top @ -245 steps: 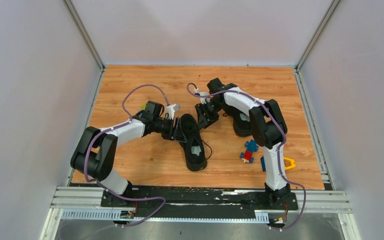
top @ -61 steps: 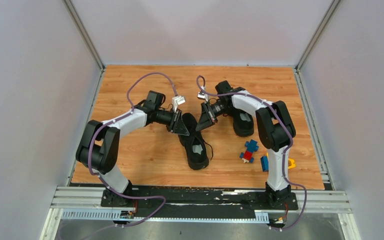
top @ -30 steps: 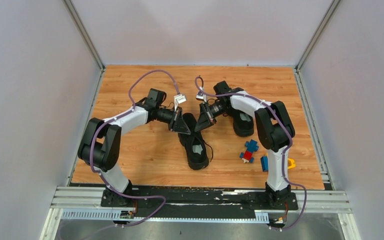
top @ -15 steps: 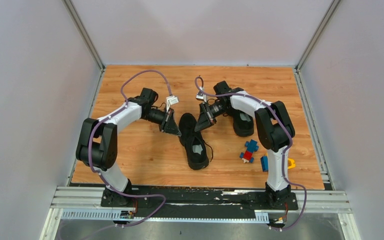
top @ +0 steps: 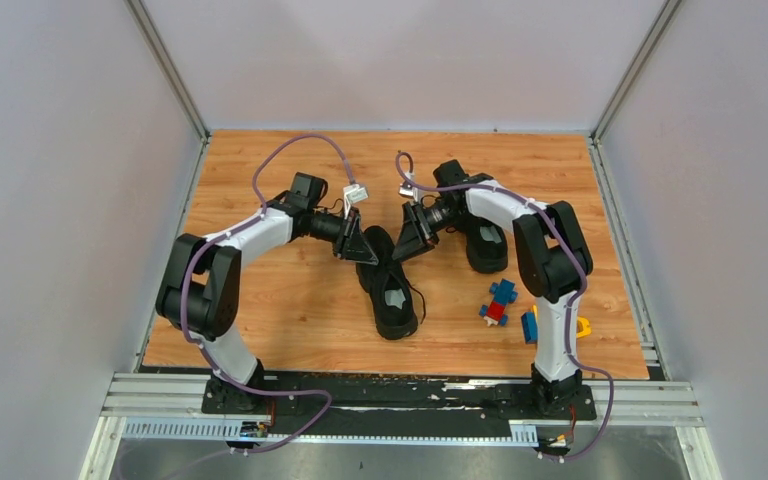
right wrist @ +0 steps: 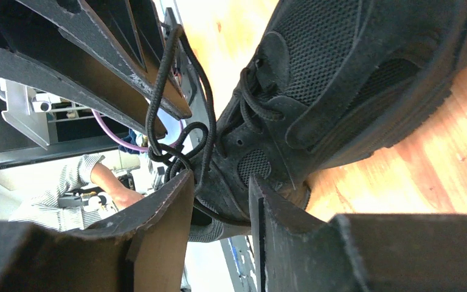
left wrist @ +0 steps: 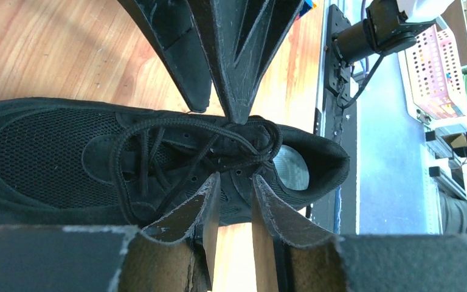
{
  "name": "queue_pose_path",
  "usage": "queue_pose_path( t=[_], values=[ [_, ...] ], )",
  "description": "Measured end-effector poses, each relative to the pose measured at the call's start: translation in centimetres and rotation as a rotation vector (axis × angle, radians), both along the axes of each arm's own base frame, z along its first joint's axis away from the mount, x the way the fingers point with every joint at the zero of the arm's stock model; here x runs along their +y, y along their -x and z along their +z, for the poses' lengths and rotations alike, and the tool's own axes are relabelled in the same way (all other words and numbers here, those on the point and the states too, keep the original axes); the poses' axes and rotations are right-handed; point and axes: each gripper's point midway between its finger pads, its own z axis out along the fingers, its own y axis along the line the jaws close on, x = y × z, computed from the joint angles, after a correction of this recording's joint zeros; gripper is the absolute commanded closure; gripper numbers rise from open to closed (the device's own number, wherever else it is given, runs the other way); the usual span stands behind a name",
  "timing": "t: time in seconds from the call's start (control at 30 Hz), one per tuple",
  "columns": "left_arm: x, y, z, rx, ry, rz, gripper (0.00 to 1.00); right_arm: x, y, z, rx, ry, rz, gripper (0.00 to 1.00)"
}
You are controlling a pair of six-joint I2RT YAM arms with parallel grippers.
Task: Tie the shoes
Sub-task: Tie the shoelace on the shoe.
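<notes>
One black shoe (top: 390, 295) lies mid-table, toe away from me, with its laces (left wrist: 200, 131) loose and looped over the tongue. My left gripper (top: 360, 250) is at its left side by the laces. In the left wrist view the gripper (left wrist: 234, 177) is slightly open, with nothing between the fingers. My right gripper (top: 407, 245) is at the shoe's right side. In the right wrist view it (right wrist: 222, 176) is open, and a lace strand runs across just past the tips. A lace loop (right wrist: 151, 121) hangs beside the left gripper's fingers (right wrist: 109, 85). The second shoe (top: 487, 250) lies under my right arm.
Small blue and red toy blocks (top: 501, 300) and a yellow piece (top: 580, 326) lie right of the middle shoe, near my right arm's base link. The wooden table (top: 290, 330) has grey walls on three sides.
Half a second ago my left gripper was drawn back to the left of the shoe. It has moved right, back against the laces. My right arm is higher than it was eight seconds ago.
</notes>
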Motion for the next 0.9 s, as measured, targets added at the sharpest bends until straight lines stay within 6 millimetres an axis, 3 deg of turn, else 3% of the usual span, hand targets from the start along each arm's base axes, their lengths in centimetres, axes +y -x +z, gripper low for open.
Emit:
queue_pose_path(
  t=[0.5,0.9],
  values=[
    [-1.7,0.7,-0.5,-0.042,0.005,-0.08,0.59,-0.6,-0.5,-0.2,-0.03,0.008,-0.006,0.6],
    [-0.9,1.9,-0.8,-0.105,-0.014,-0.161,0.59,-0.6,-0.4,-0.2,-0.03,0.009,-0.005,0.6]
  ],
)
